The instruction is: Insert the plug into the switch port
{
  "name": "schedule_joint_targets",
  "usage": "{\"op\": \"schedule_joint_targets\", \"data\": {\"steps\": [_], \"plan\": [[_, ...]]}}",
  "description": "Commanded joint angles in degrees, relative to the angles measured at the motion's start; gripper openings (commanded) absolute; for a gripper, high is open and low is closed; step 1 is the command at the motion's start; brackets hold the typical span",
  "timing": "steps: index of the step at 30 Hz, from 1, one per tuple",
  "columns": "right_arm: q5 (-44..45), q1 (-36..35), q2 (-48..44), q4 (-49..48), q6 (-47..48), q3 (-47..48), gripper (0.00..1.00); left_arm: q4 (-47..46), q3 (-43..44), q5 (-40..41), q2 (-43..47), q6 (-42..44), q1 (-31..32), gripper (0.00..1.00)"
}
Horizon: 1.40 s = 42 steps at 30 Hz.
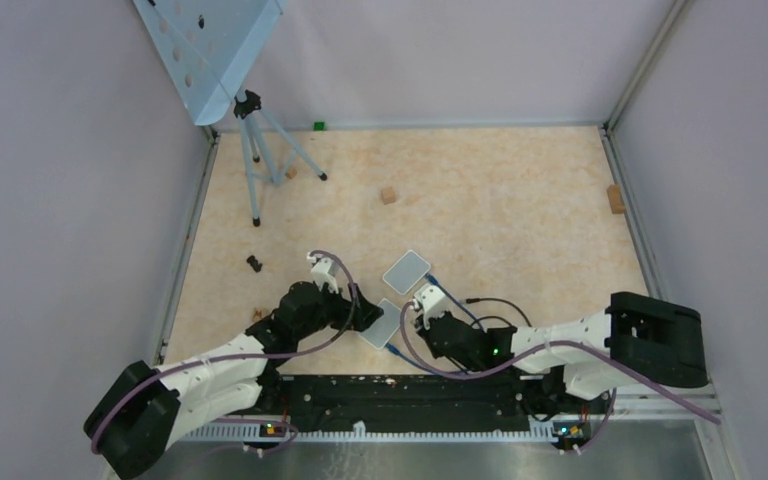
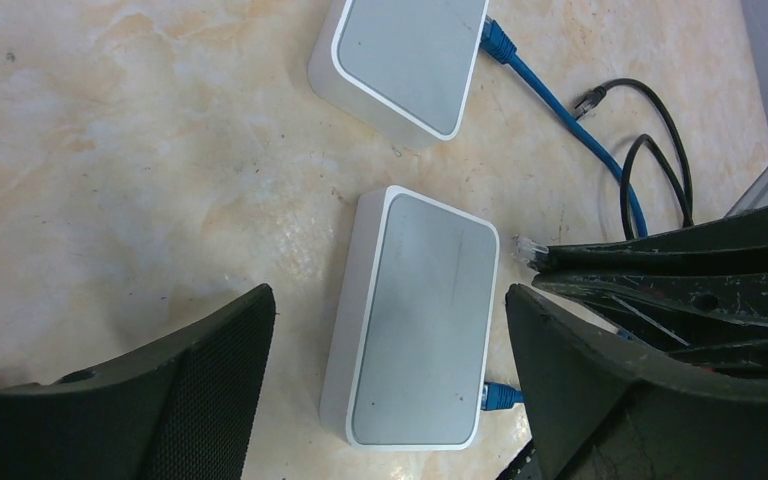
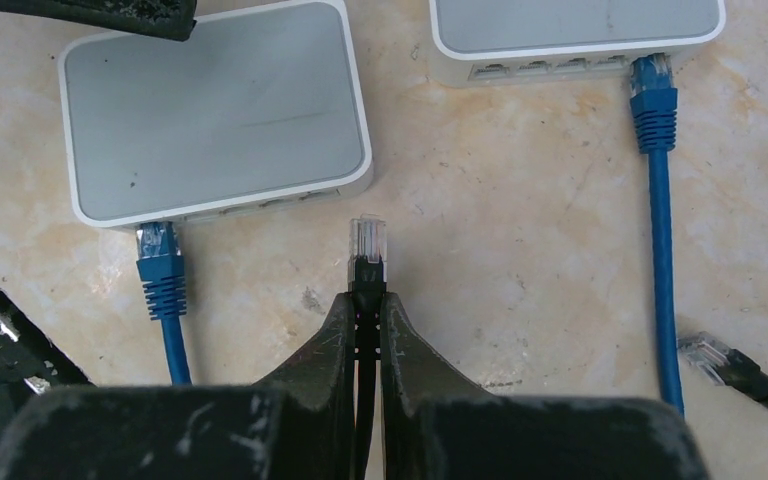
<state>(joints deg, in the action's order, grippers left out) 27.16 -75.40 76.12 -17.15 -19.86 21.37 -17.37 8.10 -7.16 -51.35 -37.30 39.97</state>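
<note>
one plug (image 3: pixel 367 240) held near switch (image 3: pixel 215 110), mottled beige tabletop (image 1: pixel 500 200), lilac walls (image 1: pixel 440 60)

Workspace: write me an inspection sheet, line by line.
Surface: beige marbled tabletop.
Job's things: near switch, far switch; plug just short of near switch's ports, not inserted.
Clutter: wooden blocks, tripod holding perforated panel.
End effectors: left end effector open, astride near switch; right end effector shut on plug.
Cables: blue cable ends plugged into each switch; black cable, other plug lies loose.
Surroundings: lilac walls, metal frame.
</note>
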Motion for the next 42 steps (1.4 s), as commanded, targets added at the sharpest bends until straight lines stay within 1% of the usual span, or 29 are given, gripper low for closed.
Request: {"op": "schedule_joint_targets", "data": {"steps": [1, 4, 10, 15, 19, 25, 30, 38, 42], "plan": [[3.88, -2.56, 1.51, -2.91, -1.04, 1.98, 0.0, -7.58, -1.71, -3.82, -0.77, 1.11, -1.46, 0.89], [6.22, -4.47, 3.17, -3.05, -0.16, 2.9, 0.0, -8.86, -1.53, -5.79, -3.01, 1.84, -1.75, 0.87], [5.71, -6.2, 6.75, -3.01, 0.42, 4.36, 0.0, -11.57, -1.62, -9.43, -4.06, 3.64, -1.94, 0.81], [6.63, -6.87, 8.15, -2.37, 0.37, 5.32, 0.0, -11.25, -1.41, -11.15, -5.16, 6.39, -1.96, 0.76], [8.06, -6.87, 9.42, -2.84, 0.24, 5.54, 0.0, -10.76, -0.64, -11.83, -6.75, 6.95, -1.99, 0.73], [9.57, -6.88, 11.4, -2.44, 1.11, 7.07, 0.0, -7.94, 3.1, -13.57, -12.97, 7.7, -2.0, 0.73], [10.78, -6.87, 11.5, -2.97, 2.08, 6.94, 0.0, -9.15, 4.97, -15.6, -17.79, 7.27, -1.97, 0.73], [9.43, -6.87, 10.54, -6.27, 4.8, 4.94, 0.0, -9.8, 5.39, -13.65, -19.88, 6.81, -2.0, 0.73], [8.35, -6.87, 9.77, -8.93, 6.76, 3.21, 0.0, -9.51, 5.57, -10.68, -20.63, 6.07, -1.96, 0.78]]}}
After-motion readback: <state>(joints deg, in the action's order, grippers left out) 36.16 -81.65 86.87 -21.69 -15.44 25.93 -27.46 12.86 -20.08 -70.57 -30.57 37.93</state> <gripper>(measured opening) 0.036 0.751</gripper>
